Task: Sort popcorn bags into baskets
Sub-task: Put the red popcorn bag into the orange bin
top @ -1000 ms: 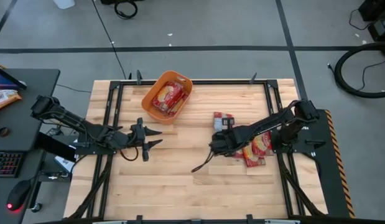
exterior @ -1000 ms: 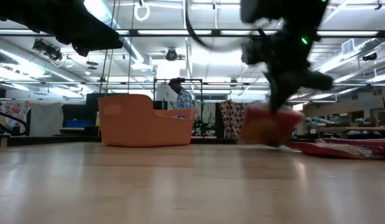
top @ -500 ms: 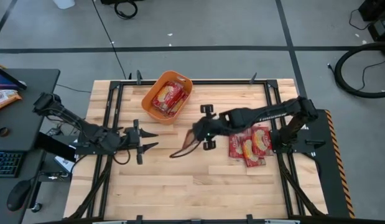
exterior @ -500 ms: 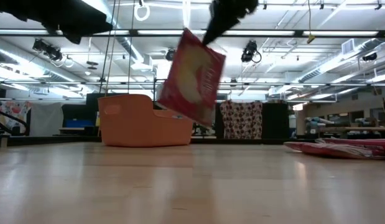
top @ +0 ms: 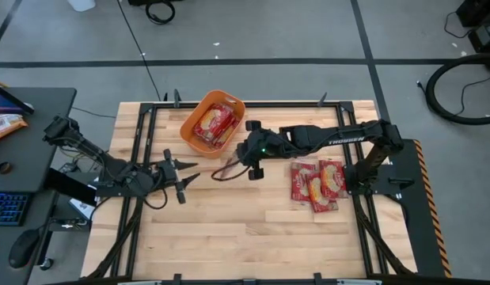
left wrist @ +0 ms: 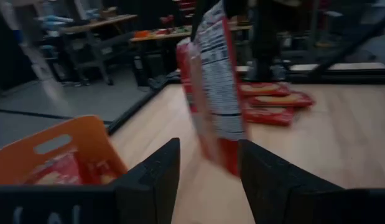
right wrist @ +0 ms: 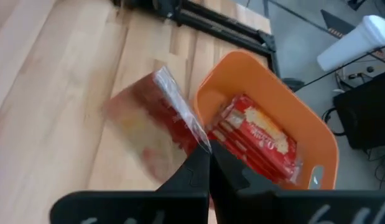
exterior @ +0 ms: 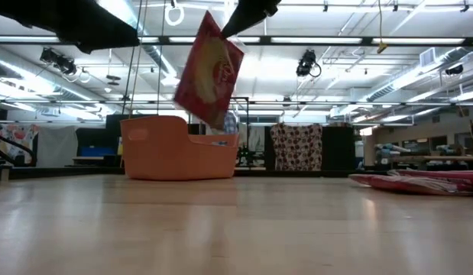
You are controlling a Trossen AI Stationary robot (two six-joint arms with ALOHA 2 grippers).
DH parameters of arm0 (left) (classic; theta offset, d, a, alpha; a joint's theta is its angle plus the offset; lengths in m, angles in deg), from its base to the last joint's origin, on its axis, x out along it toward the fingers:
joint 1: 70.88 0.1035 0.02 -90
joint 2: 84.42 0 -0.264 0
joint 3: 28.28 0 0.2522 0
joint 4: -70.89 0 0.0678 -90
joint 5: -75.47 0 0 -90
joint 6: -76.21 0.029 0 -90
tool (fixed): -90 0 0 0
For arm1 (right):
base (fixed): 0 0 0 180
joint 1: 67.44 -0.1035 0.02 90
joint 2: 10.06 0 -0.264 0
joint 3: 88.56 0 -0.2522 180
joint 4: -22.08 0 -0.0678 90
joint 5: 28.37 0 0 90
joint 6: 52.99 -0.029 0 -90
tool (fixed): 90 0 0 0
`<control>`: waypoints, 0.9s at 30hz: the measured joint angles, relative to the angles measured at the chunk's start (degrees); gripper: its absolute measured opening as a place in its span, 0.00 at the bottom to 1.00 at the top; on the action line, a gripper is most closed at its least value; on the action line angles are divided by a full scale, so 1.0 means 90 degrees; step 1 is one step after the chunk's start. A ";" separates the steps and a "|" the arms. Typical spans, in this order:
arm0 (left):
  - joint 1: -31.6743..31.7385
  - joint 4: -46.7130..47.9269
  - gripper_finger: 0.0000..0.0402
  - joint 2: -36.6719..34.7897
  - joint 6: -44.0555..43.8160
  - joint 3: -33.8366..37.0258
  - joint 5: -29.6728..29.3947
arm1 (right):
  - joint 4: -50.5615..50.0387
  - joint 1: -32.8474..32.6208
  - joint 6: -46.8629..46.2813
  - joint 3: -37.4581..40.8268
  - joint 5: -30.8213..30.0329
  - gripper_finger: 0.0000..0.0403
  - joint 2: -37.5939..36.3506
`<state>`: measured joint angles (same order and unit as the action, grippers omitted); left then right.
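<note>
My right gripper [top: 246, 152] [right wrist: 209, 163] reaches out just right of the orange basket [top: 214, 120] [exterior: 173, 148] [right wrist: 274, 79] and is shut on one red popcorn bag [exterior: 211, 70] [right wrist: 156, 127] [left wrist: 217, 93]. That bag shows edge-on in the high view [top: 226, 170]. Other popcorn bags lie flat inside the basket [top: 213, 123] [right wrist: 259, 135]. A few more lie in a pile on the table's right part [top: 316, 184] [exterior: 419, 182] [left wrist: 271, 102]. My left gripper [top: 184, 173] [left wrist: 208, 177] is open, holds nothing, and hovers left of the hanging bag. My right gripper pinches the bag between its two fingers at the crimped end seam [right wrist: 193, 134], near one corner [exterior: 234, 37]. The fingers slant down from the table's right. The bag is lifted clear of the table and hangs tilted below the fingers, beside the basket.
The basket sits near the table's far edge, left of centre. Black metal frame rails [top: 142, 131] run along the table's sides. Bare wood lies in the middle and near part of the table [top: 245, 229]. A desk with a keyboard stands off the table's left [top: 15, 198].
My right gripper has lifted a bag off the pile on the right and carried it up and toward the table's left and far side, to beside the basket. The bag has come clear of the table and now hangs tilted.
</note>
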<state>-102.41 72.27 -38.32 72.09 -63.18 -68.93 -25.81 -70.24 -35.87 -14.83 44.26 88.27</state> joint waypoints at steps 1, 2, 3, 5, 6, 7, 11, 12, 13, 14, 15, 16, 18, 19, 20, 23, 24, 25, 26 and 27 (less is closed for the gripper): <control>0.0136 -0.0101 0.43 0.0076 0.0048 0.0000 0.0014 | 0.0043 0.0037 0.0000 0.0000 0.0008 0.01 0.0000; 0.0285 -0.0198 0.45 0.0155 0.0066 0.0000 0.0066 | 0.0066 0.0066 -0.0002 0.0000 0.0010 0.01 0.0000; 0.0441 -0.0317 0.47 0.0226 0.0066 0.0000 0.0144 | 0.0102 0.0096 -0.0031 0.0000 0.0010 0.01 0.0000; 0.0784 -0.0569 0.53 0.0369 0.0035 0.0000 0.0388 | 0.0206 0.0146 -0.0107 0.0000 -0.0002 0.01 0.0000; 0.0952 -0.0622 0.56 0.0427 0.0017 0.0000 0.0558 | 0.0268 0.0163 -0.0165 0.0000 -0.0056 0.01 0.0000; 0.1118 -0.0674 0.59 0.0485 -0.0019 0.0000 0.0729 | 0.0301 0.0181 -0.0218 0.0000 -0.0113 0.01 0.0000; 0.1815 -0.0914 0.67 0.0675 -0.0332 0.0000 0.1679 | 0.0362 0.0233 -0.0252 0.0000 -0.0336 0.01 0.0000; 0.1974 -0.0972 0.68 0.0709 -0.0411 0.0000 0.1889 | 0.0373 0.0244 -0.0259 0.0000 -0.0396 0.01 0.0000; 0.2130 -0.1015 0.68 0.0736 -0.0479 0.0000 0.2072 | 0.0380 0.0259 -0.0268 0.0000 -0.0443 0.01 0.0000; 0.2263 -0.1076 0.68 0.0768 -0.0503 0.0000 0.2269 | 0.0400 0.0283 -0.0275 0.0000 -0.0449 0.01 0.0000; 0.2382 -0.1165 0.68 0.0803 -0.0509 0.0000 0.2473 | 0.0419 0.0305 -0.0291 0.0000 -0.0449 0.01 0.0000; 0.2490 -0.1283 0.68 0.0844 -0.0507 0.0000 0.2662 | 0.0438 0.0327 -0.0313 0.0000 -0.0447 0.01 0.0000; 0.2660 -0.1515 0.68 0.0950 -0.0481 0.0000 0.2946 | 0.0478 0.0374 -0.0338 0.0000 -0.0447 0.01 0.0000; 0.2729 -0.1628 0.68 0.1029 -0.0476 0.0000 0.3053 | 0.0502 0.0392 -0.0338 0.0000 -0.0447 0.01 0.0000; 0.2797 -0.1670 0.68 0.1117 -0.0474 -0.0010 0.3118 | 0.0552 0.0414 -0.0340 0.0000 -0.0444 0.01 0.0000; 0.2944 -0.1636 0.68 0.1446 -0.0471 -0.0169 0.3187 | 0.0740 0.0455 -0.0340 0.0000 -0.0413 0.01 0.0000; 0.2971 -0.1638 0.68 0.1552 -0.0465 -0.0258 0.3186 | 0.0788 0.0465 -0.0338 0.0000 -0.0400 0.01 0.0000; 0.2999 -0.1646 0.68 0.1666 -0.0428 -0.0360 0.3193 | 0.0830 0.0478 -0.0336 0.0000 -0.0397 0.01 0.0000; 0.3015 -0.1656 0.68 0.1787 -0.0359 -0.0467 0.3195 | 0.0858 0.0490 -0.0330 0.0000 -0.0395 0.01 0.0000; 0.3040 -0.1656 0.68 0.1886 -0.0302 -0.0560 0.3186 | 0.0881 0.0496 -0.0308 0.0000 -0.0391 0.01 0.0000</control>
<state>-75.05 57.36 -21.34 69.37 -68.22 -40.26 -17.87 -65.77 -38.64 -14.83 40.74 88.27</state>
